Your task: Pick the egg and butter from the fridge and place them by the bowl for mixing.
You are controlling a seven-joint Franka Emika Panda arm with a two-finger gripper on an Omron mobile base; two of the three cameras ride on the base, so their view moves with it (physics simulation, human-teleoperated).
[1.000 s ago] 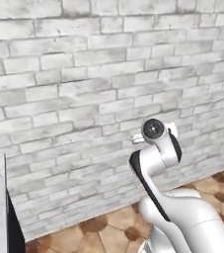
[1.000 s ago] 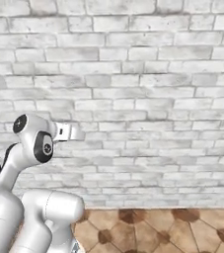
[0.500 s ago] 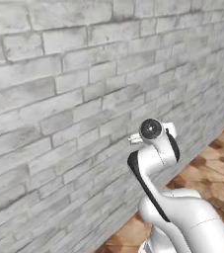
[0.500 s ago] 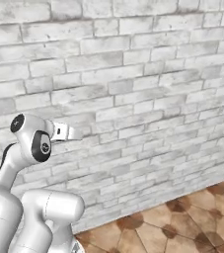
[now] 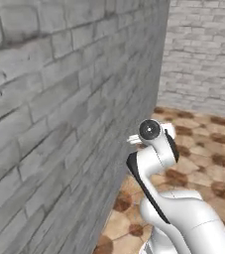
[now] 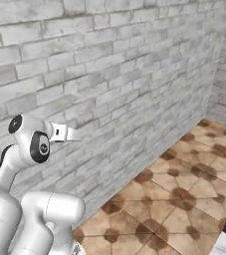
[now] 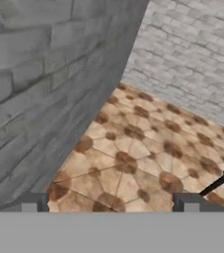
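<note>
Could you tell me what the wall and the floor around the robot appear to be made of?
The wall looks like matte, pale grey brick, judging by its staggered courses and darker mortar lines. The floor appears to be tan tile with darker brown diamond insets and thin grout lines; being rendered, whether it is ceramic or stone is unclear.

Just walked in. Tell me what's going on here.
Nothing is being handled right now. The white arm is folded up above its base, next to a grey brick wall, with brown tiled floor ahead running to a corner of the room. In the hand view the claw is open with nothing between its fingers. From how the base views have swung, the base looks to be turning along the wall.
</note>
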